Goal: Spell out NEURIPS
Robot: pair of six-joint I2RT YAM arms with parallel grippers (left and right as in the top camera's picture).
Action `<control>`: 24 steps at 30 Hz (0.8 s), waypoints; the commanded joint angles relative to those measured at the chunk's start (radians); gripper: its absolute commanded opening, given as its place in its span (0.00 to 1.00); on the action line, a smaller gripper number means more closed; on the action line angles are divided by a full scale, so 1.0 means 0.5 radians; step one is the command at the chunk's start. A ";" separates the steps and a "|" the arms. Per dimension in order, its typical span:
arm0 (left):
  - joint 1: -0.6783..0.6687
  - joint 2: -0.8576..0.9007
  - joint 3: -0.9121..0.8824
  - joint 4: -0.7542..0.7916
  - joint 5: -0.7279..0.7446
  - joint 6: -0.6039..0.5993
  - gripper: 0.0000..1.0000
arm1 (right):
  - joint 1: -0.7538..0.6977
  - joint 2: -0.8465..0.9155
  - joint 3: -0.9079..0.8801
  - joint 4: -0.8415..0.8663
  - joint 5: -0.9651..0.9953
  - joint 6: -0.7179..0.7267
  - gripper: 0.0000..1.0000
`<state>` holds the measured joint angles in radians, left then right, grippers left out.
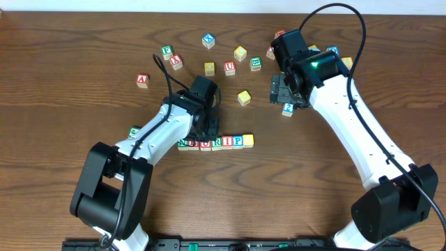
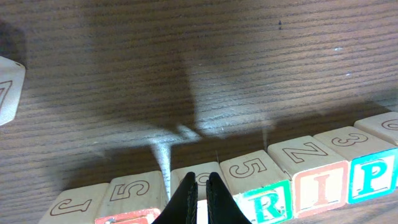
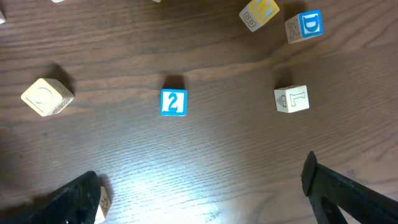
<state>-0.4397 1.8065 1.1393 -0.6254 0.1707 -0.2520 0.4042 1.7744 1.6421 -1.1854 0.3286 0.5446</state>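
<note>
A row of lettered cubes (image 1: 214, 143) lies left of the table's middle, reading N, E, U, R, I, P and ending in a yellowish S cube (image 1: 248, 140). My left gripper (image 1: 207, 132) is shut with nothing between its fingers, directly over the row's third cube. In the left wrist view its gripper (image 2: 199, 179) covers that cube, beside the green R (image 2: 271, 200), red I (image 2: 320, 190) and blue P (image 2: 372, 177). Whether it touches the cube is unclear. My right gripper (image 1: 282, 89) hangs open and empty at the back right; its fingers (image 3: 336, 186) stand wide apart over bare wood.
Loose cubes lie scattered across the back: a red A (image 1: 142, 80), a red U (image 1: 229, 67), a yellow one (image 1: 243, 97) and several more. Ahead of the right gripper sit a blue 2 cube (image 3: 173, 102), a pale cube (image 3: 46, 96) and a blue D cube (image 3: 305, 26).
</note>
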 commanded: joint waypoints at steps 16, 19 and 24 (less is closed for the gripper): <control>-0.001 0.010 -0.038 0.006 0.007 -0.021 0.07 | 0.007 -0.037 0.050 0.001 0.009 0.015 0.99; 0.008 0.010 -0.028 0.055 0.005 0.023 0.07 | 0.007 -0.037 0.050 0.012 0.009 0.015 0.99; 0.050 0.010 0.014 0.143 0.000 0.037 0.07 | 0.007 -0.037 0.050 0.018 0.010 0.015 0.99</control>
<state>-0.4335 1.8065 1.1389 -0.5724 0.1741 -0.2539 0.4042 1.7744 1.6421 -1.1786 0.3286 0.5446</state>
